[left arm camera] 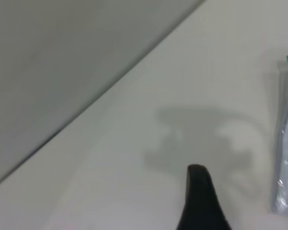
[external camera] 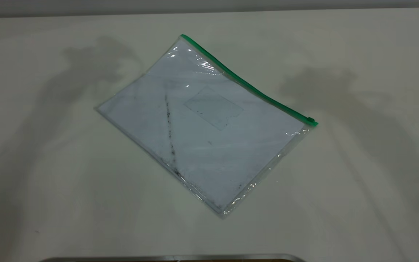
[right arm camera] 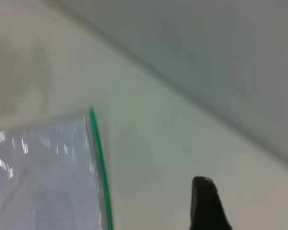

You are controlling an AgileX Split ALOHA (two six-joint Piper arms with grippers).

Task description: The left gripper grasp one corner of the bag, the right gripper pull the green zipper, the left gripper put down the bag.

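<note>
Bag (external camera: 202, 127) of clear plastic lies flat in the middle of the pale table (external camera: 358, 182), turned at an angle, with white paper inside, a dark smudge line running across it and a small clear pocket near its centre. Along its far long edge runs the green zipper (external camera: 246, 84), with the small slider tab sitting at the end nearest the right side of the exterior view.

Neither arm shows in the exterior view; only their shadows fall on the table, one on each side of the bag. The left gripper (left arm camera: 201, 199) appears in its own wrist view as a single dark jaw tip above bare table, apart from the bag's edge, and its jaws are open, though whether they are closing cannot be told. The right gripper (right arm camera: 209, 203) likewise shows one dark jaw tip over the table, beside the green edge but not touching it, and its jaws are partly open.
</note>
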